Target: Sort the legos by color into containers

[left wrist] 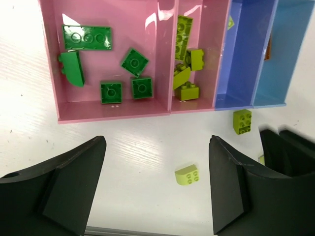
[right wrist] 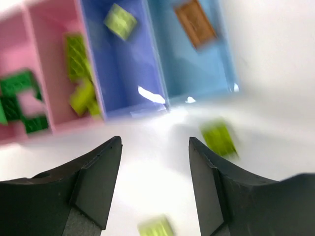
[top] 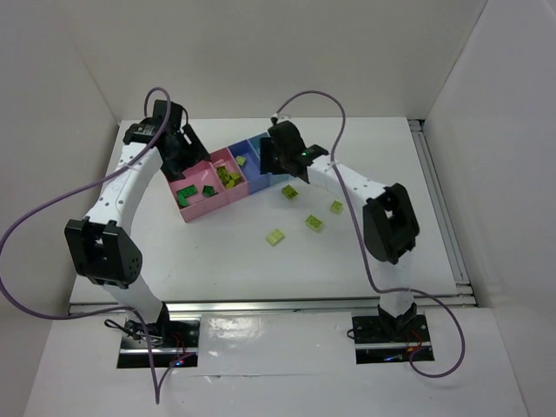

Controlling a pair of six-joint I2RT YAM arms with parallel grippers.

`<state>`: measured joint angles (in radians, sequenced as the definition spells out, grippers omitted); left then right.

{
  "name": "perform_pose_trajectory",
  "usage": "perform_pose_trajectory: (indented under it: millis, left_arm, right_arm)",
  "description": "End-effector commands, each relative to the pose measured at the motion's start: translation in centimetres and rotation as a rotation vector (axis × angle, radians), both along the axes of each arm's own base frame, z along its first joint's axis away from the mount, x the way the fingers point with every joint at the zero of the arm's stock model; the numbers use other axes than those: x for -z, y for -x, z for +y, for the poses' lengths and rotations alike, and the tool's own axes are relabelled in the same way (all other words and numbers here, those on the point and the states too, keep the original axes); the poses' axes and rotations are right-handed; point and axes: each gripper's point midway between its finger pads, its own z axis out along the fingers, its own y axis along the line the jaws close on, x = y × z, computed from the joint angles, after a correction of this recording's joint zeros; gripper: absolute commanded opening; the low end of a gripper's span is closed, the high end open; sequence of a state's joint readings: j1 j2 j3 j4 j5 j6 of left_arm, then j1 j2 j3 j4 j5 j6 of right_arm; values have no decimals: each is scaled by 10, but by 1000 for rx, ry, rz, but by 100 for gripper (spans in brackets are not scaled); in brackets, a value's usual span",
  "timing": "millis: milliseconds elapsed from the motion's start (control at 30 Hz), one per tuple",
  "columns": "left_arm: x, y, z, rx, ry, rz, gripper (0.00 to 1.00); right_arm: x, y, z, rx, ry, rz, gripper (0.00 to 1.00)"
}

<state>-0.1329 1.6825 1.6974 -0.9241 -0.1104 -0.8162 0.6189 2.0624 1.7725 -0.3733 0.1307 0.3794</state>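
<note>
1. Four loose yellow-green legos [top: 276, 236] lie scattered on the white surface [top: 217, 261], on the near side of the row of containers [top: 207, 209]; one brick [top: 289, 192] sits just beside its blue end
2. In that row, the end pink bin [left wrist: 113, 112] holds dark green bricks [left wrist: 135, 61], the next pink bin [left wrist: 211, 29] yellow-green bricks [left wrist: 184, 34], the darker blue bin [right wrist: 123, 73] one yellow-green piece [right wrist: 120, 20], the light blue bin [right wrist: 197, 69] an orange-brown piece [right wrist: 196, 22]
3. The right claw [right wrist: 155, 177] hangs at the row's light blue end, fingers apart, empty
4. The left claw [left wrist: 155, 182] hangs at the row's pink end, fingers wide apart, empty
</note>
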Motion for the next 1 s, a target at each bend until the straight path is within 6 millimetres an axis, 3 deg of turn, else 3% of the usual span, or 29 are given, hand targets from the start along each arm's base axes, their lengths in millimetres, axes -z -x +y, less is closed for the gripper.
perform_pose_trajectory:
  millis: [0, 33, 67, 133, 167, 200, 233, 267, 367, 467, 533, 700, 767, 900, 967]
  left_arm:
    - [-6, 3, 2, 55, -14, -39, 86]
    - [-4, 4, -2, 96, -8, -48, 85]
    - [-8, -3, -18, 177, 12, -94, 85]
    - [-8, 4, -46, 321, -35, -109, 85]
    - [2, 5, -57, 373, -50, -88, 85]
    - [8, 12, -80, 460, -69, -79, 86]
    - [14, 17, -89, 491, -83, -61, 86]
    - [18, 20, -98, 526, -90, -53, 86]
    - [46, 44, -133, 673, -62, 11, 89]
    - [67, 58, -161, 816, -58, 41, 100]
    - [79, 70, -178, 919, -54, 66, 100]
    - [118, 89, -190, 990, -76, 168, 100]
    - [121, 91, -193, 998, -86, 167, 98]
    - [127, 96, -194, 1007, -88, 178, 93]
    - [131, 97, -190, 1001, -102, 188, 92]
  right_arm:
    - [-28, 23, -46, 116, -8, -68, 64]
    - [-35, 36, -57, 131, -16, -75, 64]
    - [0, 57, -73, 148, 39, 1, 64]
    - [12, 74, -103, 221, 44, 54, 69]
    - [34, 90, -112, 213, 75, 104, 77]
    - [42, 97, -120, 224, 71, 138, 79]
    - [43, 102, -126, 228, 67, 146, 81]
    - [57, 112, -130, 220, 86, 185, 83]
    - [73, 122, -133, 163, 143, 225, 91]
    - [91, 125, -139, 125, 225, 259, 93]
    - [95, 121, -143, 106, 254, 261, 93]
    - [111, 114, -145, 89, 270, 279, 89]
    - [113, 113, -142, 69, 265, 287, 85]
    - [115, 115, -138, 54, 249, 292, 69]
    - [115, 115, -138, 54, 249, 292, 54]
